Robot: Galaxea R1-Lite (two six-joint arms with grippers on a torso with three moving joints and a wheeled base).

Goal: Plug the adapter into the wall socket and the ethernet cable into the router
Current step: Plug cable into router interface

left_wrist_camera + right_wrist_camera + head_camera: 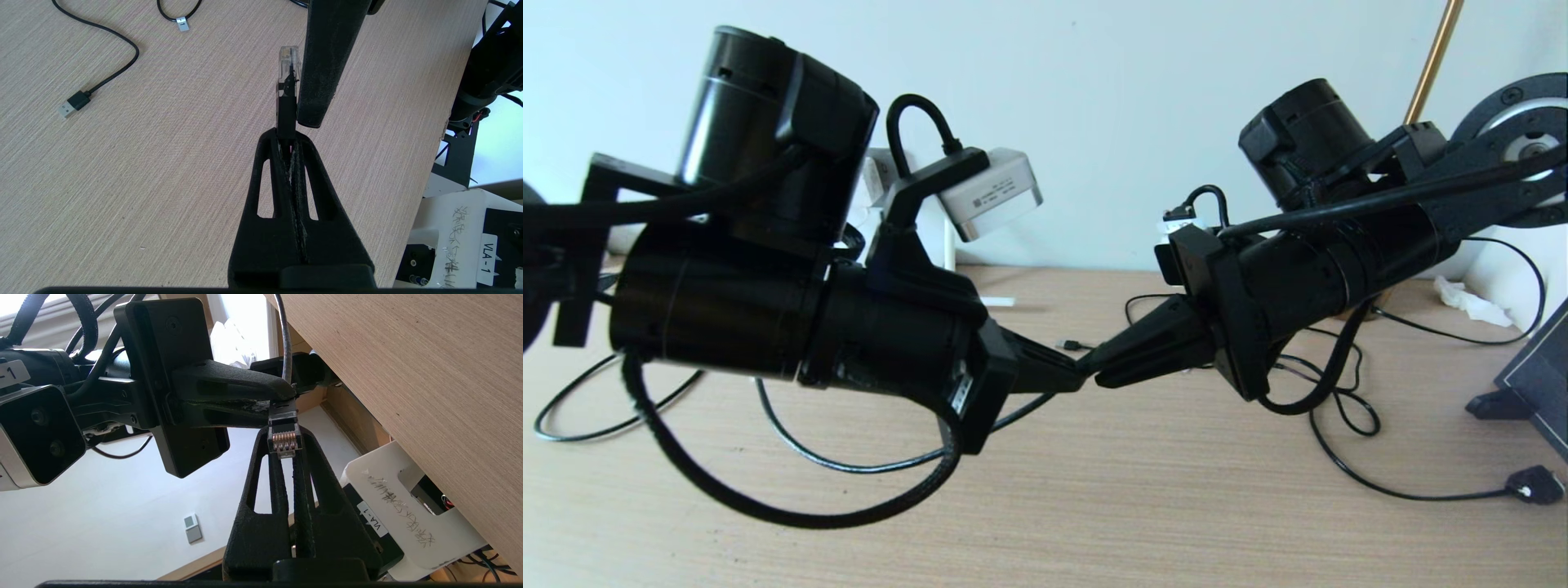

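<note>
Left gripper [291, 134] is clenched on the ethernet cable [286, 110] just behind its clear plug, and the right gripper [286, 455] meets it tip to tip above the table [1094, 506], pinched on that plug, apparently. The head and left wrist views show a USB cable [77, 102] on the table; both wrist views show a "VLA-1" label [376, 522].

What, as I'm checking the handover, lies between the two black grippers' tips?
The black ethernet cable's clear plastic plug, seen in both wrist views.
</note>
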